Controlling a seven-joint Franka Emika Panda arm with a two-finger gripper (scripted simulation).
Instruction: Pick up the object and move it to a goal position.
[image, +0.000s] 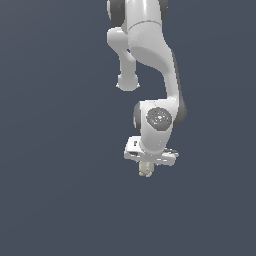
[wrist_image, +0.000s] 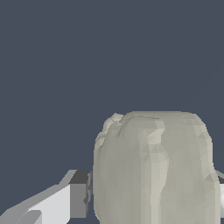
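One object (wrist_image: 154, 170) fills about a third of the wrist view: a pale cream-beige lump with rounded bulges and grooves running along its length. At about nine o'clock of it a finger (wrist_image: 65, 199) of the gripper (wrist_image: 148, 201) presses against its side, grey at the pad and white further back. At three o'clock only a sliver of the other finger shows, also touching the lump. So the claw is clenched on the object, with the lump sitting between the two fingers. Behind it lies nothing but a flat dark blue-grey backdrop (wrist_image: 87, 57).

From the exterior view, the same object (image: 145, 169) hangs as a small beige nub just under the white gripper (image: 146, 167), at six o'clock of the hand. The fingers themselves are too small here to make out apart. The wide white hand sits crosswise above the nub. At twelve o'clock of the hand is the round wrist joint with its dark grey cap, and the white arm (image: 150, 55) climbs from there toward the upper edge of the picture. Whether the lump touches any surface below cannot be told, since the dark ground looks the same all round.
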